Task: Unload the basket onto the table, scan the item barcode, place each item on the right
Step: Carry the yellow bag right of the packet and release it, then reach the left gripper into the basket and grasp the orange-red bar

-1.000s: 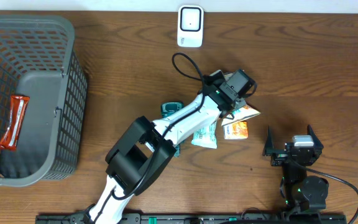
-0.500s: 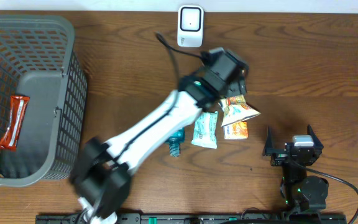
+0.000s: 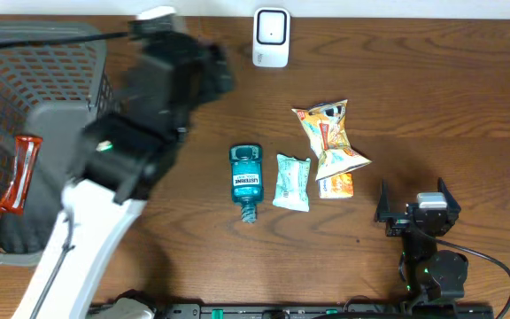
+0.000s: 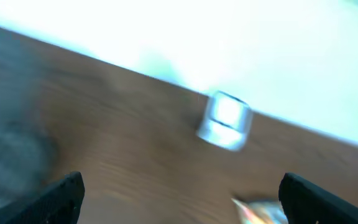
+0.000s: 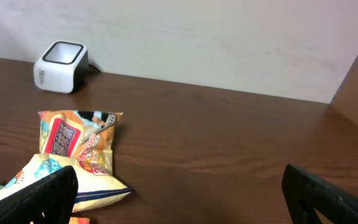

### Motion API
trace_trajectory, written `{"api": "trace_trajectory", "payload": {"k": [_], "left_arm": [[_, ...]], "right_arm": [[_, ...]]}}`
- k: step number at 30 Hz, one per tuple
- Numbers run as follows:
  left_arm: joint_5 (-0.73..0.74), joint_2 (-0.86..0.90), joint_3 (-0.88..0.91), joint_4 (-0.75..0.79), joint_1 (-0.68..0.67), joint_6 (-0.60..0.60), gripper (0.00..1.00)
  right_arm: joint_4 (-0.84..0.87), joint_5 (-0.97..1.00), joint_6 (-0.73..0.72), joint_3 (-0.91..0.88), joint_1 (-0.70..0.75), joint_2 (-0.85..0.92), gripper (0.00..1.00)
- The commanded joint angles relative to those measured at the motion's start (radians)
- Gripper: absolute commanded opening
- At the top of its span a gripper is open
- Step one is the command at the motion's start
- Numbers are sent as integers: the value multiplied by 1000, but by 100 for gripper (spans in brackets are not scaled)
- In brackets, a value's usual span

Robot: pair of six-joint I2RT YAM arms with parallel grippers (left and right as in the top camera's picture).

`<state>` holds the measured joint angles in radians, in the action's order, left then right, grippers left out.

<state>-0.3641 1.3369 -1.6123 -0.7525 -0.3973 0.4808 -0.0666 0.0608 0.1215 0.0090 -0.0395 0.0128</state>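
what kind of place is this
Likely a mock shop checkout on a wooden table: a white barcode scanner, a grey shopping basket, and packaged goods like a mouthwash bottle and snack bag.

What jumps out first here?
The big, blurred left arm fills the overhead view's left side, stretched over the grey basket that holds a red packet. Mid-table lies a row of items: mouthwash bottle, pale wrapper, snack bags, with the white scanner at the far edge.
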Motion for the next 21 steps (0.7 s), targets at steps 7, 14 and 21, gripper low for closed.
{"api": "trace_trajectory", "payload": {"k": [7,14,21], "left_arm": [[-182,-45,-11,-200,433,94,100],[-85,2,-2,-278,737,64,98],[137,150,72,-275,903,-185,98]], "right_arm": [[-1,8,10,-3,8,-2,99],[-1,8,10,-3,8,-2,99],[-1,8,10,-3,8,-2,99]]}}
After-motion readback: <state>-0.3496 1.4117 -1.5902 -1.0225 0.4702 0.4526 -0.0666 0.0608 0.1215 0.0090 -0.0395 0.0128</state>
